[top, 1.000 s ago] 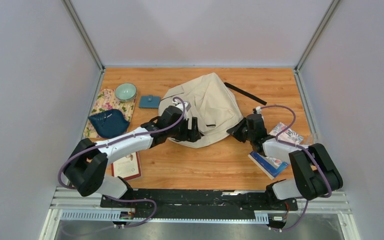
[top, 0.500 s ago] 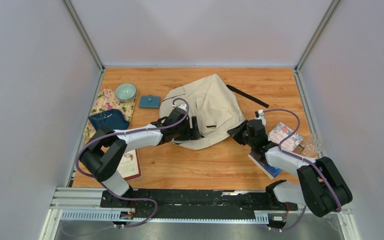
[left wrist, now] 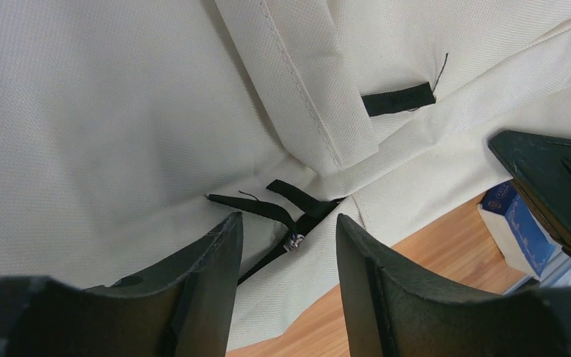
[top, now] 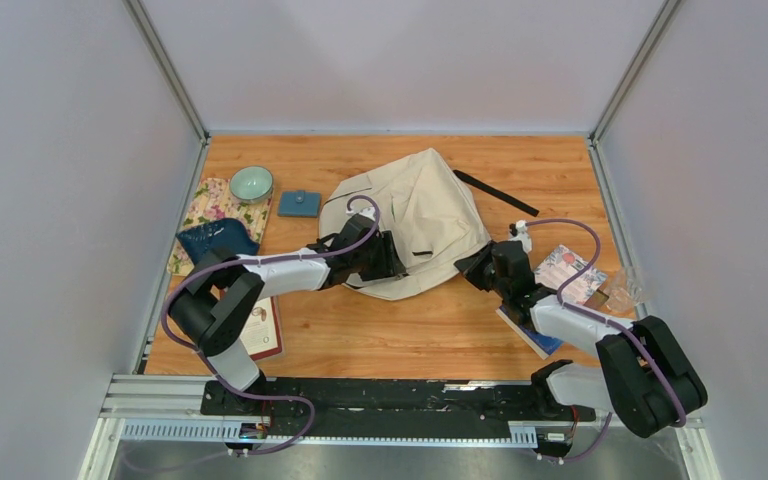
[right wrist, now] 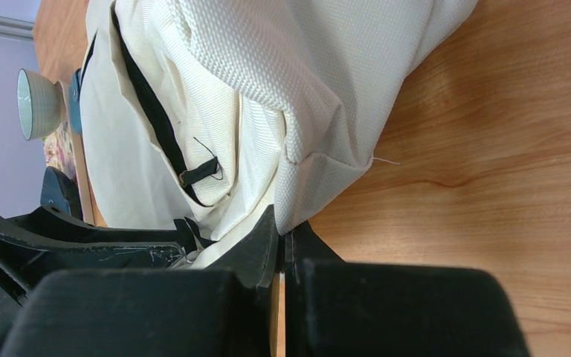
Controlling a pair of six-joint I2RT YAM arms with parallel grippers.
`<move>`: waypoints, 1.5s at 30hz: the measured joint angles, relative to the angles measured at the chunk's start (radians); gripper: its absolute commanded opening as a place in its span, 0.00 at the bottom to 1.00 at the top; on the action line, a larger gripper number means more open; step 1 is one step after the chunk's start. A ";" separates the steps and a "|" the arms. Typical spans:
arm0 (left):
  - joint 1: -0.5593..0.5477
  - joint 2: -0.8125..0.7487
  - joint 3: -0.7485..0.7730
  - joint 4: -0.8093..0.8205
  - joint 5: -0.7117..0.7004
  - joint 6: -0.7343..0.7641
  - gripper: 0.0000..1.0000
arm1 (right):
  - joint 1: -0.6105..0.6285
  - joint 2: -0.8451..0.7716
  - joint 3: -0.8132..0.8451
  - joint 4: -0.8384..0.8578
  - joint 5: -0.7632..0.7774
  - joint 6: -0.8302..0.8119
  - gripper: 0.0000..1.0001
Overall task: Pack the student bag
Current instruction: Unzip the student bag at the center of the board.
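Wooden bench [top: 410,330] is carrying the bag [top: 430,200] mid-surface, right gripper [right wrist: 284,227] pinching its corner shut, left gripper [left wrist: 286,223] straddling the zip pull [left wrist: 291,239] half open, probably risking a missed, fabric-only grab.

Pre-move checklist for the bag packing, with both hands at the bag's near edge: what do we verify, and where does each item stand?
1. Right hand gripping the student bag: ok, shut on fabric at its near corner.
2. Left hand lined up with the zipper pull: ok, fingers straddle it.
3. Left hand closed on the pull: not ok, fingers apart, gap on both sides.
4. Bag opening unzipped: cannot tell, folds hide the zipper line.
5. Blue book packed: not ok, it lies outside the bag near the right hand.
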 measured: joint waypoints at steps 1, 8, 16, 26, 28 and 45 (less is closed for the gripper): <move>0.000 0.003 0.000 0.001 0.003 -0.002 0.57 | 0.002 0.000 0.000 0.000 0.003 0.000 0.00; 0.000 0.008 -0.002 0.006 0.021 -0.010 0.43 | 0.021 0.002 0.000 0.000 0.026 -0.003 0.00; 0.000 0.023 -0.020 0.011 0.027 -0.009 0.31 | 0.039 0.009 0.002 -0.002 0.053 -0.009 0.00; 0.000 0.027 -0.036 0.019 0.028 -0.006 0.34 | 0.053 0.018 0.009 -0.008 0.072 -0.011 0.00; 0.000 0.031 -0.036 0.025 0.028 -0.006 0.36 | 0.055 0.018 0.009 -0.008 0.077 -0.011 0.00; -0.002 0.071 -0.018 0.051 0.029 -0.013 0.00 | 0.065 0.026 0.016 -0.013 0.094 -0.018 0.00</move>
